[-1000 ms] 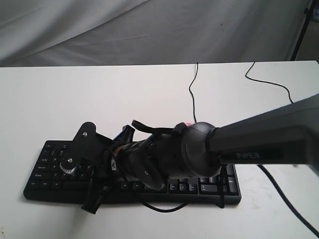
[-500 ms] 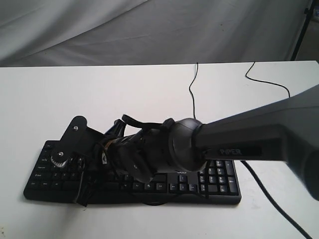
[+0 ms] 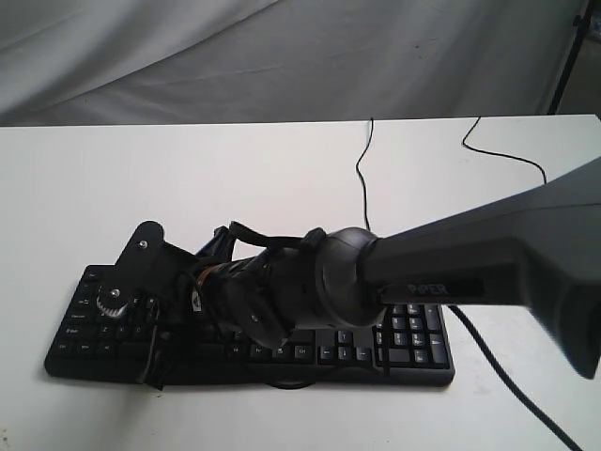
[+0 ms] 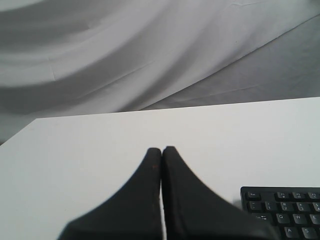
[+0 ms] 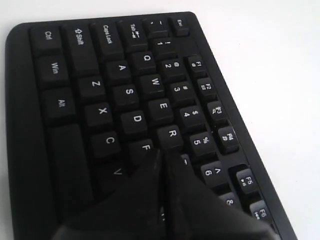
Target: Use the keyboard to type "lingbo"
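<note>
The black keyboard [image 3: 413, 338] lies near the table's front edge, number pad to the right. My right arm reaches across it from the right. The right gripper [image 3: 156, 361] is over the left half of the letter keys. In the right wrist view the right gripper [image 5: 162, 151] is shut with nothing in it, its tips just past the F and R keys of the keyboard [image 5: 100, 75], and the keys beneath are hidden. Whether it touches a key is unclear. My left gripper [image 4: 161, 148] is shut and empty over bare table, beside the keyboard's corner [image 4: 285, 210].
The keyboard's thin black cable [image 3: 362, 178] runs toward the back of the white table [image 3: 188, 178]. A second black cable [image 3: 507, 155] curves at the back right. A grey cloth backdrop [image 3: 282, 56] hangs behind, with a dark stand leg [image 3: 566, 61] at the far right.
The right arm and gripper slid left along the keyboard during the first half second, uncovering the number pad. Since then they have barely moved.
</note>
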Tool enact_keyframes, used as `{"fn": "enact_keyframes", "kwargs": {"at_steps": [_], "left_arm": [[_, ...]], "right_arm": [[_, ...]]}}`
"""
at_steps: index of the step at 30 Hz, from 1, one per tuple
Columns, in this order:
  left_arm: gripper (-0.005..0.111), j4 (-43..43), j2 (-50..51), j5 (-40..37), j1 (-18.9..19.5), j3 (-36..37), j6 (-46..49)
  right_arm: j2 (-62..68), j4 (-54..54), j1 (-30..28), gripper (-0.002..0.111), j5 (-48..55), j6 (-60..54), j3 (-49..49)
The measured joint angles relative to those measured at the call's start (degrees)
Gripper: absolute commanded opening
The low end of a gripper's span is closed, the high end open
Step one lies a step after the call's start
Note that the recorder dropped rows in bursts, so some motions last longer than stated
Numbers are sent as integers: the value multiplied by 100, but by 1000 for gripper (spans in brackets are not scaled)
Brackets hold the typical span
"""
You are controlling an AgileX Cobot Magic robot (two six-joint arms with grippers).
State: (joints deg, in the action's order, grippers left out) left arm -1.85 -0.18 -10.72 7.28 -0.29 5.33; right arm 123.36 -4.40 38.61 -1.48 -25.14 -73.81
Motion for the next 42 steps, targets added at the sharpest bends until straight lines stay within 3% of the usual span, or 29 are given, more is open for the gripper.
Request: {"fn": "enact_keyframes", "kwargs": {"at_steps": [21, 42], "left_arm": [[1, 0, 0, 0, 0, 0, 0], [1, 0, 0, 0, 0, 0, 0]], "right_arm": [[263, -84, 0, 0, -255, 0, -32], [-451, -84, 37, 0, 70, -22, 475]]}}
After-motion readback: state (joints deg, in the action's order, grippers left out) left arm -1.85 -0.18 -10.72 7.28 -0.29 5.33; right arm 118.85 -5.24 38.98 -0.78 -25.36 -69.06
